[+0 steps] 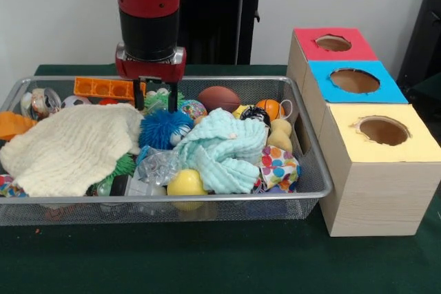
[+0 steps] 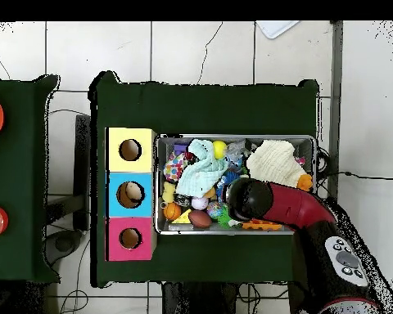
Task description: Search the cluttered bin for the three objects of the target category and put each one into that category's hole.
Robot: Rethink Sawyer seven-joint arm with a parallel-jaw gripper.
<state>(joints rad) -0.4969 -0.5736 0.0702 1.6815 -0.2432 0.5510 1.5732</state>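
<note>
Gripper (image 1: 155, 96) hangs over the blue spiky ball in the wire bin, fingers spread, gripping nothing. Bin packed full; wooden box (image 1: 375, 191) touches its side.

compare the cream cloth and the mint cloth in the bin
The cream cloth is larger and lies spread fairly flat at one end of the bin; the mint cloth is smaller and bunched into folds near the middle. The cream cloth looks finely waffled, the mint cloth puckered. Both lie on top of the toys.
</note>
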